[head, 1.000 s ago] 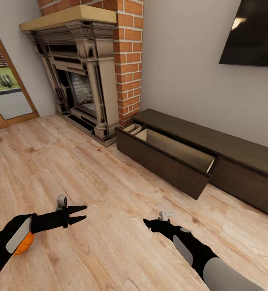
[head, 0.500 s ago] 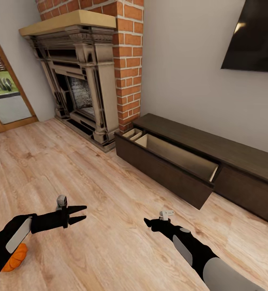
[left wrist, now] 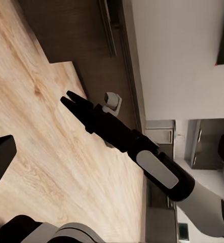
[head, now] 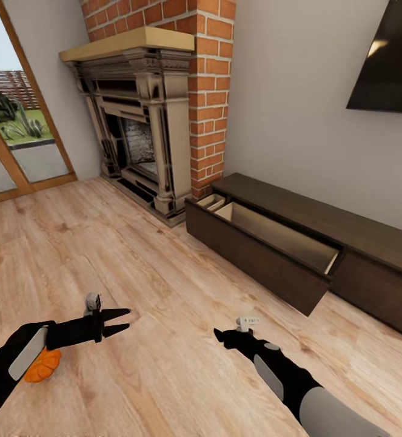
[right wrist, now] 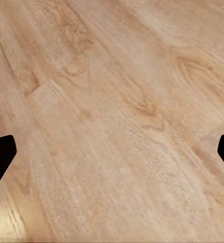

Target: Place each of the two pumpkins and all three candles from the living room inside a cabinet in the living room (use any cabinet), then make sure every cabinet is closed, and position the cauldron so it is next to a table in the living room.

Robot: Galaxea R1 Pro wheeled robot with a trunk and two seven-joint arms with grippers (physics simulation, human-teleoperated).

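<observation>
While hovering over bare floor: both grippers empty.
Left gripper (head: pixel 120 321): fingers spread apart, holding nothing, pointing toward the cabinet.
Right gripper (head: pixel 220 335): in the right wrist view, two dark fingertips (right wrist: pixel 1 154) far apart, nothing between them.
Pumpkin (head: pixel 41 365): orange, on the floor (head: pixel 164 315), partly hidden under the left forearm.
Cabinet (head: pixel 322 243): long, dark brown, against the wall; one drawer (head: pixel 267 255) pulled out, pale inside, contents not visible.
Fireplace (head: pixel 146 121): brick, just beside the cabinet's end.
</observation>
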